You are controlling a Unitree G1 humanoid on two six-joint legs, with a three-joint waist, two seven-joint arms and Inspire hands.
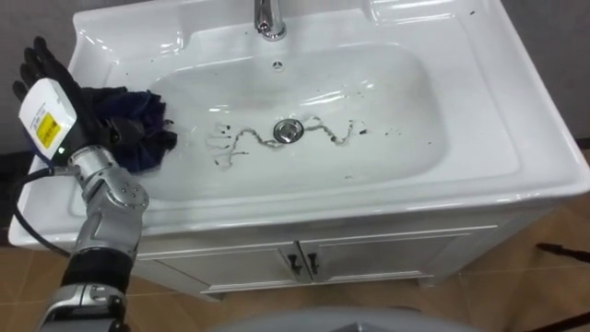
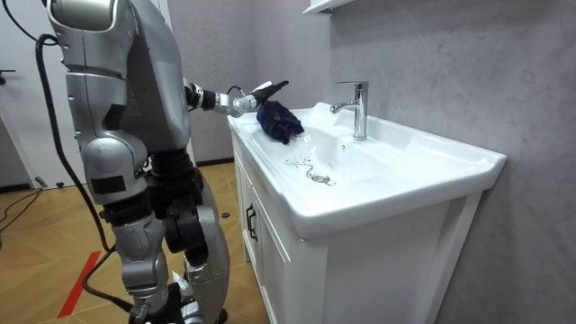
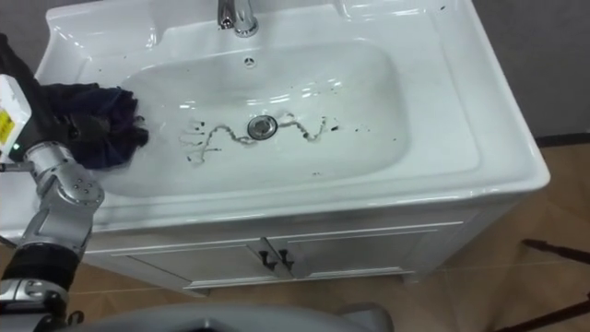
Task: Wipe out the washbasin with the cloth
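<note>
Holds black fingers (image 1: 43, 66) straight and close together, pointing toward the wall along the left side of the white basin (image 1: 479, 138); pinches nothing that can be made out. Rests the left hand (image 1: 76, 100) over the flat left rim, thumb side against a bunched dark blue cloth (image 1: 140, 124). Sets that cloth at the rim's inner edge, heaped, with a fold spilling onto the bowl's left slope.

Farther in: a stretch of bare white slope between the cloth and a thin dark squiggle of grime (image 1: 241, 140). Runs the squiggle either side of the metal drain (image 1: 289, 130) at the bowl's middle, touching it, with loose dark specks (image 1: 373, 131) scattered to the right. Places a small overflow hole (image 1: 277, 65) on the back wall of the bowl and, just behind it, a chrome tap (image 1: 267, 18) upright at the back centre, well apart from hand and cloth.

Below the basin: white cabinet doors (image 1: 387, 254) with two dark handles (image 1: 304, 263) side by side at the middle.

Seen from the room: stands upright on the wooden floor (image 2: 36, 225) at the room view's left of the cabinet, left arm stretched level over the far corner, cloth hanging dark under the hand. Backs the scene with a grey wall (image 2: 450, 63) and the edge of a white shelf (image 2: 324, 7) above the tap.
</note>
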